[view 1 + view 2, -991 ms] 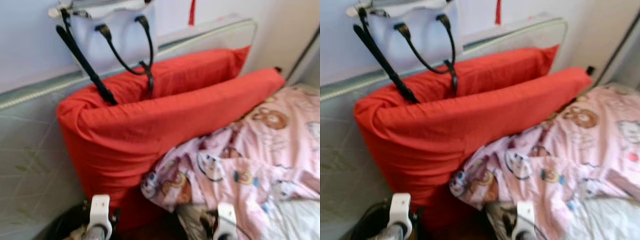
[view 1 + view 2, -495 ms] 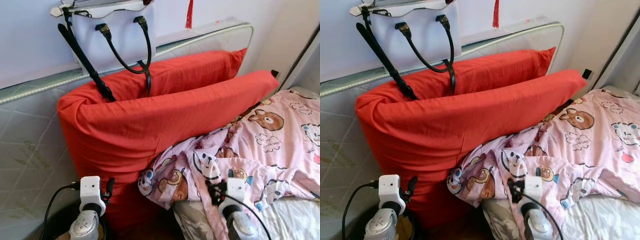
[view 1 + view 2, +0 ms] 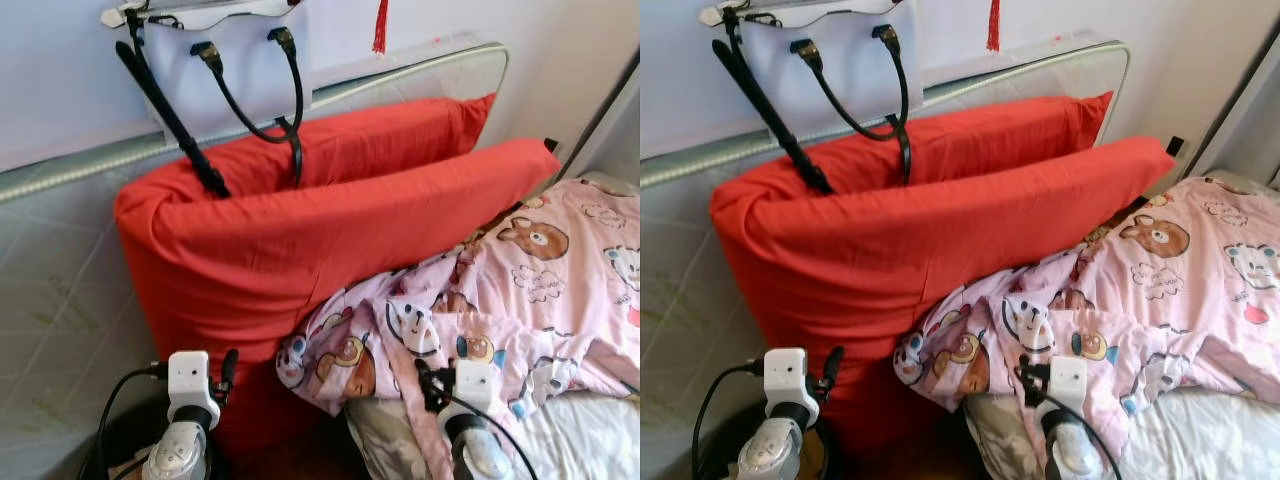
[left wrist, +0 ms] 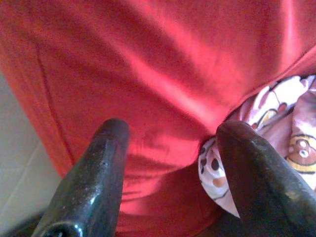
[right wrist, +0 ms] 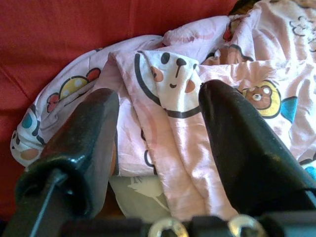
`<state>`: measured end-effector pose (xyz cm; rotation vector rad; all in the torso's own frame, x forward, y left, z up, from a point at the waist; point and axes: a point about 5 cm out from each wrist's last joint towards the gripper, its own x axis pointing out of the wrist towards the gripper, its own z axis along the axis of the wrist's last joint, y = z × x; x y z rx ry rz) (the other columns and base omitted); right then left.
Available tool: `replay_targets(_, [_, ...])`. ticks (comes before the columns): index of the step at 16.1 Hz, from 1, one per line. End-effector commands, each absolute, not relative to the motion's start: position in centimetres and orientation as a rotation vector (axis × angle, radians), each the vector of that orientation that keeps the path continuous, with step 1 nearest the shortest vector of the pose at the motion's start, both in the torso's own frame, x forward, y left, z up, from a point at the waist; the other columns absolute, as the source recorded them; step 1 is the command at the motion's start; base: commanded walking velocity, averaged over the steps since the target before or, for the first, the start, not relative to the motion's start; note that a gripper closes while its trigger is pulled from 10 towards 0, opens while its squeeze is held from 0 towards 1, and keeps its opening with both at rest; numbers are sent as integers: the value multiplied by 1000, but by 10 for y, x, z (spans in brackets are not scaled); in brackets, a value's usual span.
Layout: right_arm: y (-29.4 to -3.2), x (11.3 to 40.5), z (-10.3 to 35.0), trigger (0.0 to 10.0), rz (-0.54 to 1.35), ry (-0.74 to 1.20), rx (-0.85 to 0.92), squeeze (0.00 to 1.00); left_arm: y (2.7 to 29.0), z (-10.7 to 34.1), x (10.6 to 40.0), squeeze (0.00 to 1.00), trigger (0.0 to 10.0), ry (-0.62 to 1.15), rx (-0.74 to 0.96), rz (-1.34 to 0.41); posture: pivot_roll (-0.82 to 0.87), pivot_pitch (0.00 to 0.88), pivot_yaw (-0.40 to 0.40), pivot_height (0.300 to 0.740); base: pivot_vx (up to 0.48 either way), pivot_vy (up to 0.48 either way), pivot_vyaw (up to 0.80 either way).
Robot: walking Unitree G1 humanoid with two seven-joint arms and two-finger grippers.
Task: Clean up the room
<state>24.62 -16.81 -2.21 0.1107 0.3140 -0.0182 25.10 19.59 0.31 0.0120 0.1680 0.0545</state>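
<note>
My left pincer (image 4: 170, 163) gapes empty before the red pillow (image 3: 330, 240) | my right pincer (image 5: 158, 133) gapes empty over the pink cartoon-print quilt (image 3: 520, 290), whose far side is cut off | handbag (image 3: 225, 60) top cropped.

A long folded pillow stands propped against the headboard (image 3: 60, 290) at the far left. A handbag (image 3: 225, 60) hangs behind it. A blanket (image 3: 520, 300) lies rumpled to the pillow's right, on the bed (image 3: 590, 440).
</note>
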Motion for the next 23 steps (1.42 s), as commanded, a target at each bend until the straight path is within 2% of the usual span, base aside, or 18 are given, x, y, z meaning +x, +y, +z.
replay_targets(1, [-169, 247, -20, 10000, -23, 300, 116, 0, 196, 3, 251, 0, 10000, 175, 3, 60, 53, 0, -54, 666, 0, 0, 0])
replay_targets(5, [-166, 248, -22, 10000, -11, 332, 102, 0, 196, 7, 253, 0, 10000, 161, -5, 64, 48, 10, -59, 666, 0, 0, 0])
replay_targets(8, [-166, 248, -22, 10000, -6, 323, 120, 0, 195, 7, 254, 0, 10000, 161, -14, 63, 47, 22, -58, 644, 0, 0, 0])
replay_targets(20, [-151, 248, -30, 10000, 61, 428, 114, 0, 190, 7, 253, 0, 10000, 175, -43, 38, 58, 59, -57, 644, 0, 0, 0])
replay_targets(23, [-151, 248, -30, 10000, 64, 421, 117, 0, 191, 8, 253, 0, 10000, 177, -44, 38, 60, 67, -56, 624, 0, 0, 0])
